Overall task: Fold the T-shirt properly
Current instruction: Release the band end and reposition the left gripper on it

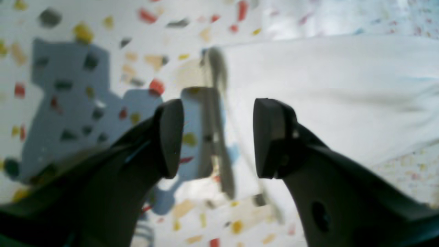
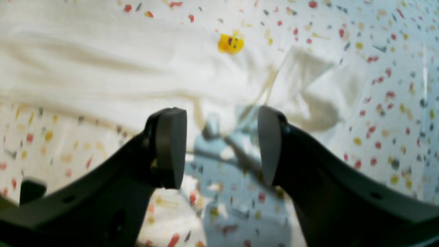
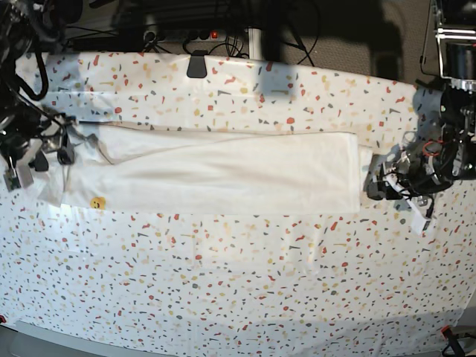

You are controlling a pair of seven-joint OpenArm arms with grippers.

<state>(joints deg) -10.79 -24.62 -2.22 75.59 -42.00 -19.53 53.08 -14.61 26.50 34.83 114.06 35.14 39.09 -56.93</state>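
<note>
Base view: the T-shirt (image 3: 223, 172) lies flat on the table cover (image 3: 238, 282) as a long band running left to right, in the rear half of the table. The right gripper (image 3: 63, 152) stands at the band's left end, over the cloth edge; the left gripper (image 3: 378, 186) stands just beside the band's right end, on the cover. A small round mark (image 3: 95, 202) sits near the band's front left corner. A clamp (image 3: 197, 65) sits on the rear table edge, behind the band.
</note>
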